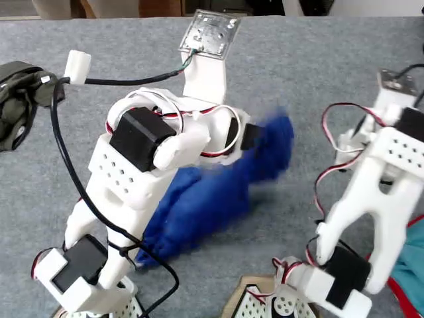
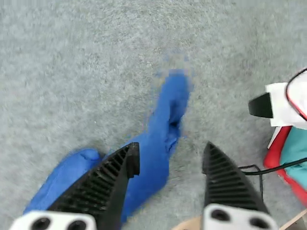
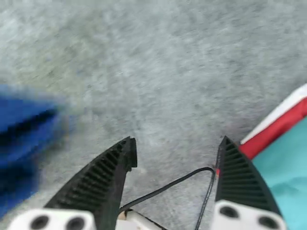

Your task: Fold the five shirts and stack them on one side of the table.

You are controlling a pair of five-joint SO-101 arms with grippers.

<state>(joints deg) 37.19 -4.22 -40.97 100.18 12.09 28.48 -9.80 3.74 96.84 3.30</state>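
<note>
A blue shirt [image 1: 212, 199] lies crumpled in a long bunch at the middle of the grey table [image 1: 311, 79], partly under the left arm [image 1: 152, 152]. My left gripper [image 2: 171, 148] hangs open above the blue shirt [image 2: 165, 124]; one finger [image 2: 115, 177] overlaps the cloth and nothing is gripped. My right gripper [image 3: 177, 143] is open over bare table, between the blue shirt [image 3: 24, 129] and a teal shirt with red trim [image 3: 283, 182]. The right arm [image 1: 384, 172] stands at the table's right side.
A dark green shirt [image 1: 16, 99] is bunched at the table's far left edge. The teal and red shirt [image 1: 411, 265] lies at the near right edge, also seen as [image 2: 288, 158]. A black cable [image 3: 182, 182] runs under the right gripper. The far edge of the table is bare.
</note>
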